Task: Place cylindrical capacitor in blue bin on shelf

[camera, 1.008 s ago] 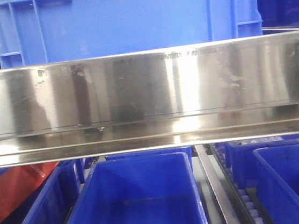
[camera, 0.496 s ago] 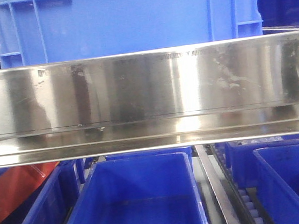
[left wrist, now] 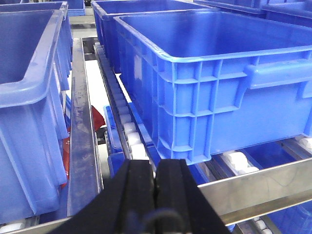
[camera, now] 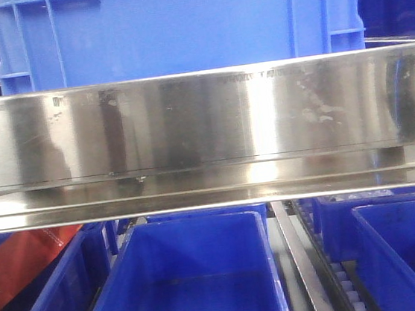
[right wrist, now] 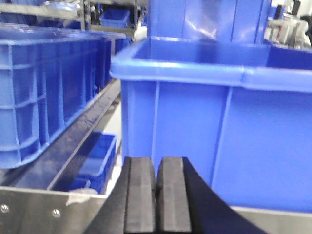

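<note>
The cylindrical capacitor shows in no view. The shelf's shiny steel front rail [camera: 203, 118] crosses the front view, with a big blue bin [camera: 177, 24] on the tier above and blue bins [camera: 199, 276] on the tier below. No gripper shows in the front view. In the left wrist view my left gripper [left wrist: 155, 168] is shut, with nothing visible between its pads, just in front of the rail [left wrist: 258, 187] and the lower corner of a large blue bin [left wrist: 219, 73]. In the right wrist view my right gripper [right wrist: 156, 163] is shut and looks empty, facing a blue bin's wall [right wrist: 219, 122].
A second blue bin [left wrist: 24, 97] stands left of the left gripper, past a steel divider [left wrist: 83, 122] and white rollers [left wrist: 129, 131]. A red packet [camera: 18, 267] lies at the lower left. More blue bins [right wrist: 48, 83] and a small bin [right wrist: 92, 161] lie left of the right gripper.
The bins and rail stay put. Only the dark reflection at the right end of the rail has shifted and grown a little.
</note>
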`<state>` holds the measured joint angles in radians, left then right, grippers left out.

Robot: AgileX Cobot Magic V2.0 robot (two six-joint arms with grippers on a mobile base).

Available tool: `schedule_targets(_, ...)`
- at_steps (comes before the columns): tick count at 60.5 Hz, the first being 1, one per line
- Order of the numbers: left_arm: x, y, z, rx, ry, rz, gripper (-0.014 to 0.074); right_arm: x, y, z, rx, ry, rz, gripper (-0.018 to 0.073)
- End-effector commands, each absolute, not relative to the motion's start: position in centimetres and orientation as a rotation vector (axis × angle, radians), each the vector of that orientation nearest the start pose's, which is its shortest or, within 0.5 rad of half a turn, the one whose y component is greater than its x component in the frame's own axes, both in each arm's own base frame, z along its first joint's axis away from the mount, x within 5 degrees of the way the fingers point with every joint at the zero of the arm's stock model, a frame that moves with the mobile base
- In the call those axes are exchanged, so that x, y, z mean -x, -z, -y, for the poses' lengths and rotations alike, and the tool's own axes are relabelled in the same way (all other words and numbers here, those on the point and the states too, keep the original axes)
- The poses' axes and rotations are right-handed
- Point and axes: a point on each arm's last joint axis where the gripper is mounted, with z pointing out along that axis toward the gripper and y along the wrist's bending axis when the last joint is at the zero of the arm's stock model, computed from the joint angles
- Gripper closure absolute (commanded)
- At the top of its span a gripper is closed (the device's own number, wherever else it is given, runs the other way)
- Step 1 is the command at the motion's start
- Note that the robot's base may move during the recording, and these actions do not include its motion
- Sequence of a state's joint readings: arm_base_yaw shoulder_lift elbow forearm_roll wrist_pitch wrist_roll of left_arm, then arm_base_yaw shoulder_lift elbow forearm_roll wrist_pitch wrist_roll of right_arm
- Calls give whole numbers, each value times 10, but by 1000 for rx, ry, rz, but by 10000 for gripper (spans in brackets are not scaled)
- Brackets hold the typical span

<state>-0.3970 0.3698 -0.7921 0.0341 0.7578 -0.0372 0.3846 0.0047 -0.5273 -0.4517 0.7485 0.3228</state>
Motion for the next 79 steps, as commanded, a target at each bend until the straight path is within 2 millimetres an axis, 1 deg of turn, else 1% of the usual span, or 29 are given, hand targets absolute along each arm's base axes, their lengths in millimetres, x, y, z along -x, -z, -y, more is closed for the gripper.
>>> schedule_targets(1,-44,-381,16,-322,273,-1777,666,-7,-319,26,106,-20,-1614,706)
schedule_targets(39,-44,-381,16,-319,270,-1778,666,-7,-319,26,106,-20,-1614,706)
schedule_targets(46,-44,-378,13,-274,226,-1773,666,-7,-319,26,106,-20,-1614,706)
schedule_targets(51,-41,-372,10,-225,190,-1725,666,-7,-319,26,106,-20,-1614,706)
schedule_targets(57,-38,-355,6,-152,145,-1635,666,-7,-319,26,106,-20,-1614,706)
schedule_targets(68,-35,-308,3,-71,84,-1516,666,-7,-319,26,106,-20,-1614,706)
schedule_targets(71,-36,-291,3,-47,87,-1510,666,-7,-319,26,106,-20,-1614,706)
schedule_targets(75,-36,-276,2,-30,78,-1494,666,-7,-319,26,106,-20,-1614,706)
schedule_targets(79,-44,-254,3,-22,81,-1520,666,-7,-319,26,106,-20,-1614,706)
